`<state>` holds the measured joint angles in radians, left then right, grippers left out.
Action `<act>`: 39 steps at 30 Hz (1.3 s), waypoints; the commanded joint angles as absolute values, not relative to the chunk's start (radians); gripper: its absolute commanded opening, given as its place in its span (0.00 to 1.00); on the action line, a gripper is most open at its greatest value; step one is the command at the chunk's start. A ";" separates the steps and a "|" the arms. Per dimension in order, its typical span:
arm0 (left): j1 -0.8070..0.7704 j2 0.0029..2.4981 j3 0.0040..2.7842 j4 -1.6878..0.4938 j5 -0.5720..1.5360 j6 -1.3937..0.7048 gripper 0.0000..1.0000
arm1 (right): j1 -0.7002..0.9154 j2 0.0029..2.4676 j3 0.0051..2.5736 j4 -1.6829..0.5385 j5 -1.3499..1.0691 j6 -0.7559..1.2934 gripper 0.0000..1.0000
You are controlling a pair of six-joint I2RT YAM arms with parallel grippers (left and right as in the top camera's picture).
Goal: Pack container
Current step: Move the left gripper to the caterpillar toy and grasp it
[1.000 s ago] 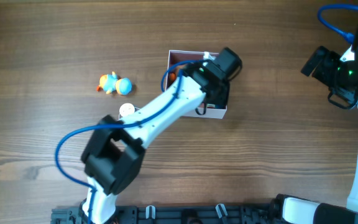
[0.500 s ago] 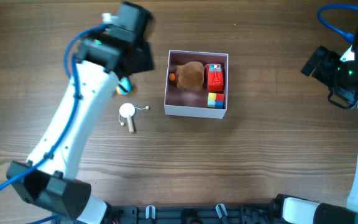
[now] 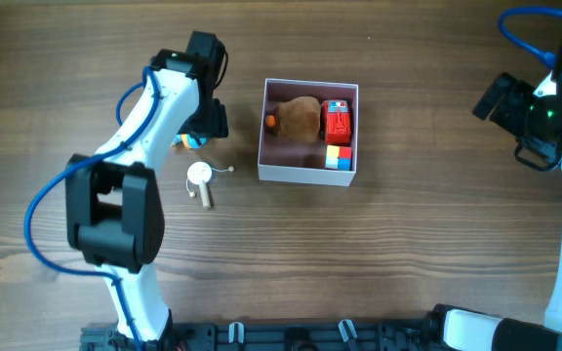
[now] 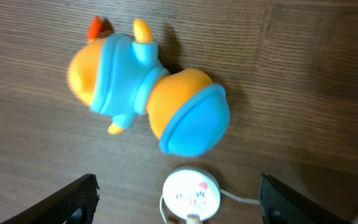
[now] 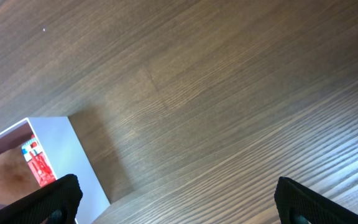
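Note:
The container (image 3: pixel 307 175) is a square white-walled box at the table's middle; it holds a brown plush toy (image 3: pixel 297 118), a red toy (image 3: pixel 337 124) and a small coloured cube (image 3: pixel 337 156). It also shows in the right wrist view (image 5: pixel 82 163). An orange and blue duck toy (image 4: pixel 148 93) lies on the table left of the box, mostly hidden under my left arm overhead (image 3: pixel 192 139). My left gripper (image 4: pixel 178 198) is open above the duck. My right gripper (image 5: pixel 178 198) is open and empty, far right of the box.
A small white round charm (image 3: pixel 199 175) with a thin cord and a wooden stick lies below the duck; it shows in the left wrist view (image 4: pixel 191 191) between my fingers. A black rail (image 3: pixel 291 336) runs along the near edge.
My left arm left the box, swung far left, then came back down over the duck toy. The right arm has not moved.

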<state>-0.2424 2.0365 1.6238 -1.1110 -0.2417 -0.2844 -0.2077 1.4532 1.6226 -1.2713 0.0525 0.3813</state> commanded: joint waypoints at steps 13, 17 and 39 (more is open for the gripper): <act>-0.231 2.187 1.621 -0.994 -0.271 -0.231 0.75 | -0.211 1.459 1.613 -1.272 0.051 0.393 1.00; -0.231 2.188 1.621 -0.994 -0.282 -0.231 0.54 | -0.211 1.459 1.613 -1.272 0.051 0.393 1.00; -0.422 1.773 1.724 -1.205 -0.304 -0.392 0.05 | -0.211 1.459 1.613 -1.272 0.051 0.393 1.00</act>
<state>-0.3244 1.9167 1.6852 -1.1954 -0.2913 -0.3195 -0.2077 1.4540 1.6226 -1.2720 0.0525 0.3813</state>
